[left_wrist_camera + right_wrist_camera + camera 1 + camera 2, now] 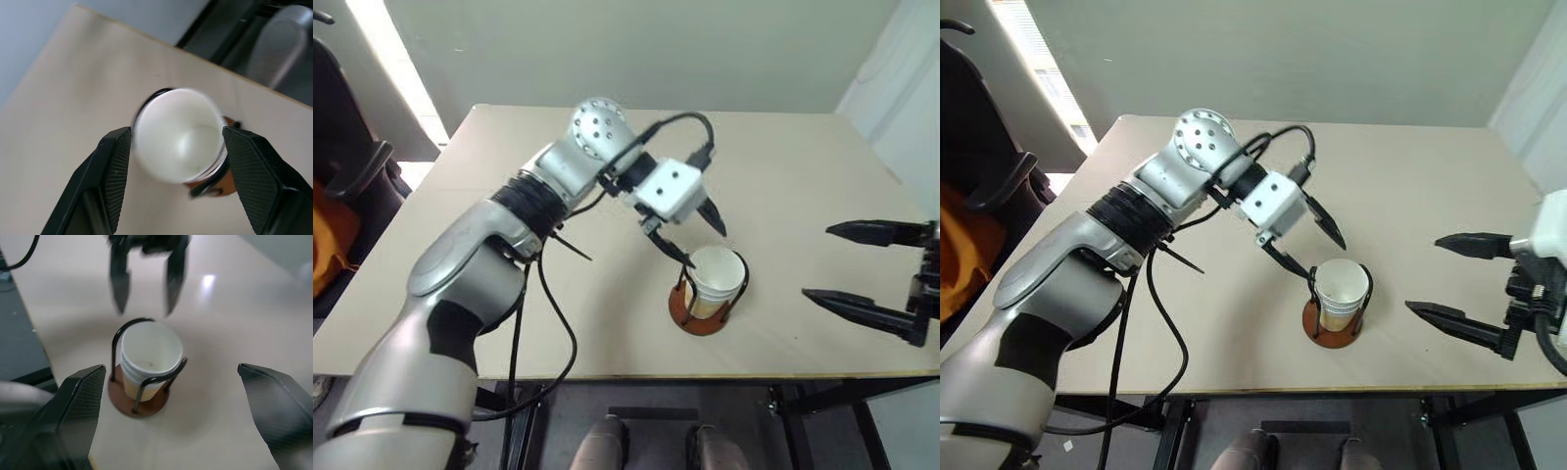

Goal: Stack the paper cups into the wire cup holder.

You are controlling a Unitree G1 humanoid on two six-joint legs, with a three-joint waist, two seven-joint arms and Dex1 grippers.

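A stack of nested paper cups (717, 279), pale tan outside and white inside, stands upright in the wire cup holder (690, 315), whose black wire loops rise from a reddish-brown disc base. My left gripper (705, 247) hangs just above and behind the top cup's rim, open, its fingers (115, 166) apart from the cup (178, 134) on both sides. My right gripper (819, 262) is to the right of the holder, open wide with nothing in it, pointing toward the cups (151, 352). The left gripper (144, 308) also shows beyond the holder in the right wrist view.
The holder stands near the front edge of a beige table (803, 166). A black chair (342, 176) with something orange on it stands off the table's left side. A pale wall lies behind the table.
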